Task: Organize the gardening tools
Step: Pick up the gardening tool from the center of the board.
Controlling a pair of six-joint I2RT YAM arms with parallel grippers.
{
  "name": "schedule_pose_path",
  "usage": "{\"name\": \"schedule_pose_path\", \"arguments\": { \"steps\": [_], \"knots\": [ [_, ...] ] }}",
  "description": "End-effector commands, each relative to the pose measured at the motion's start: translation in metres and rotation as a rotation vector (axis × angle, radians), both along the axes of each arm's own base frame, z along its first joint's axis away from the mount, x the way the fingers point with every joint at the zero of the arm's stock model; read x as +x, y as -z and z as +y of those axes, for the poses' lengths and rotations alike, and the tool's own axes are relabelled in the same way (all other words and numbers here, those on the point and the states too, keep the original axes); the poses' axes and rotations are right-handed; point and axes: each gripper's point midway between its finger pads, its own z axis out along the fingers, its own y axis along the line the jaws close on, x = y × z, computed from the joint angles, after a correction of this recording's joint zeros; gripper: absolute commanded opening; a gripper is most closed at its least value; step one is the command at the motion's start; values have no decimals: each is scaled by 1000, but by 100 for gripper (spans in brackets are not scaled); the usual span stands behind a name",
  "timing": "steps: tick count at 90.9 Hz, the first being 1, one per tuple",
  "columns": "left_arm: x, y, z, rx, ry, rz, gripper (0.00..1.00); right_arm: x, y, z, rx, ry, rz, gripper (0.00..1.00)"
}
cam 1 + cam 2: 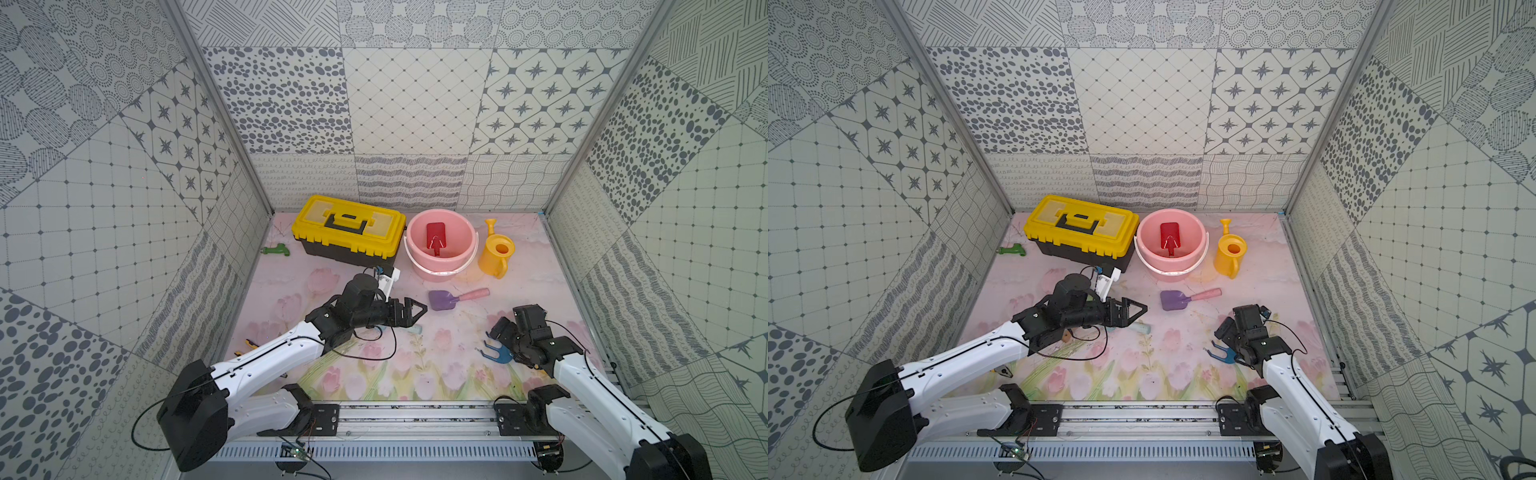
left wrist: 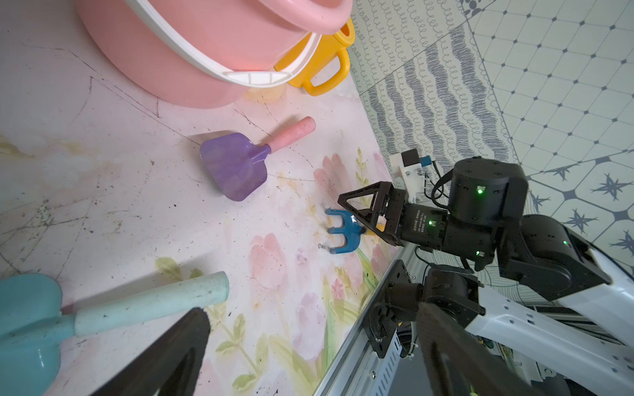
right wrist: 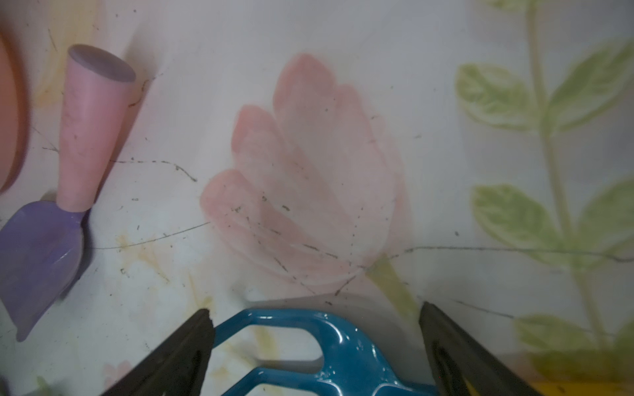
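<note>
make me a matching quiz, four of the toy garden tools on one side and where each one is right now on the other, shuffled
Tools
1. red spade
2. purple scoop
3. blue fork
4. green rake

Places
A. on the mat, between the open jaws of the right gripper
B. on the mat beside the yellow toolbox
C. inside the pink bucket
D. flat on the mat on the robot's side of the pink bucket

Pairs: 1-C, 2-D, 3-A, 4-B
</note>
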Motion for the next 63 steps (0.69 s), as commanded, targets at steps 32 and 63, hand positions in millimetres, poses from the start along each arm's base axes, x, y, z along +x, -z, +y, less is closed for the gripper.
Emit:
{"name": "schedule_pose_path", "arguments": {
  "steps": [32, 63],
  "knots": [
    [1, -11, 2, -18, -19, -38, 100, 2, -23, 56, -42, -144, -43, 97],
    [2, -10, 4, -8, -33, -43, 99, -30, -16, 98, -143, -350, -10, 94]
  ]
}}
